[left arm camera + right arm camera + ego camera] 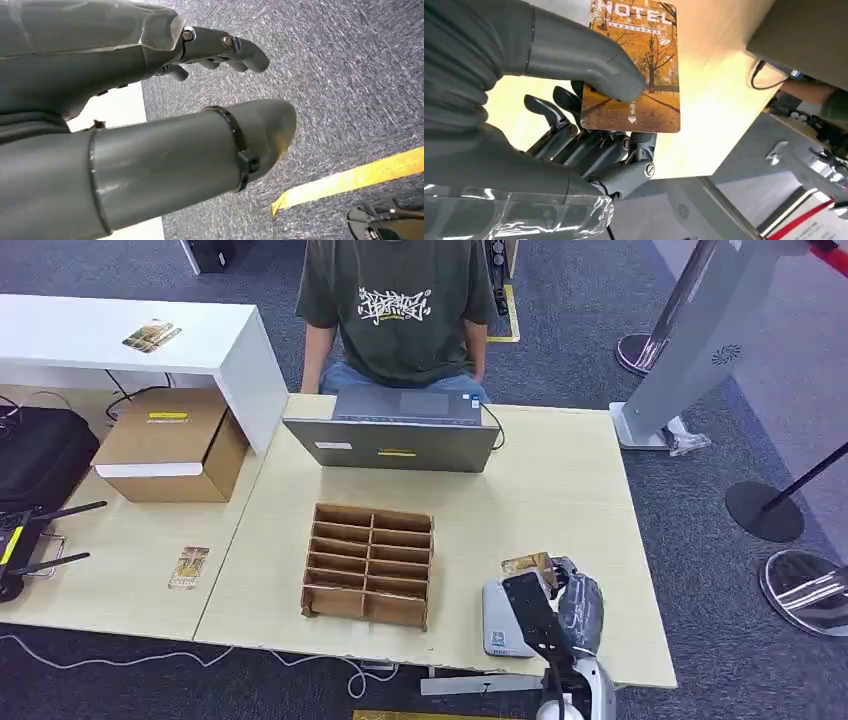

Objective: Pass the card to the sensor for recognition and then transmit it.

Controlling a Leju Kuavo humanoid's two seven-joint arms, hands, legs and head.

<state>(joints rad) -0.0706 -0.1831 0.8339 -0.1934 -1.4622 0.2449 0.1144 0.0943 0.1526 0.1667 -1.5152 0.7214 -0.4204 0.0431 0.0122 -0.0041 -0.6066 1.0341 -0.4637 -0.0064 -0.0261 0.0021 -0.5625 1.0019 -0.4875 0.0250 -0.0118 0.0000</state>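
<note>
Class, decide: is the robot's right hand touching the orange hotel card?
Touching. The right wrist view shows the right hand pinching the card, thumb pressed on its printed face and fingers behind it.

- The card (634, 70) is looking like glossy printed plastic, pinched in the right hand (589, 125), which is showing smooth matt grey plastic.
- The table (560, 500) is showing pale, matt wood.
- The divider tray (370, 565) and box (170, 445) are looking like plain brown cardboard.
- The floor (340, 75) is showing rough grey carpet.
</note>
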